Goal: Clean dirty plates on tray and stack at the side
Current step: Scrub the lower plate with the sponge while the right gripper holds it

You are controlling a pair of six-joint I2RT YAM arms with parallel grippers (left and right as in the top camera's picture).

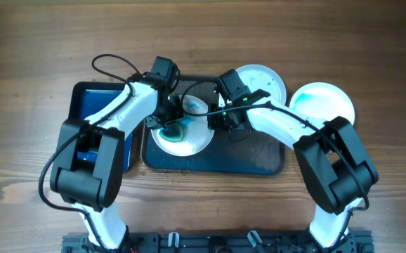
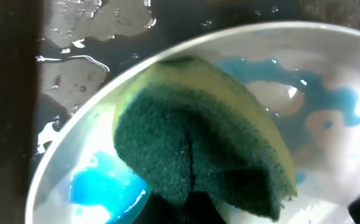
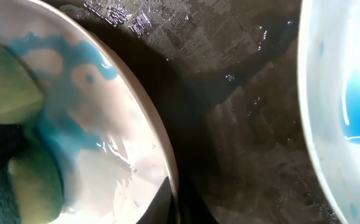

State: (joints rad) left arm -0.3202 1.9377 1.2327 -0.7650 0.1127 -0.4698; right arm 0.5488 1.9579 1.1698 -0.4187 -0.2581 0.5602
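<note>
Overhead view: the left fingers (image 1: 168, 124), closed on a folded green-and-yellow sponge (image 2: 198, 149), are pressing it onto the blue-smeared plate (image 1: 194, 138) lying in the left part of the dark tray (image 1: 259, 152). The right fingers (image 1: 221, 121) are pinching that plate's right rim. A second plate (image 1: 263, 77) is overlapping the tray's far edge, and a third plate (image 1: 326, 102) is sitting on the desk (image 1: 34, 56) to the right.
</note>
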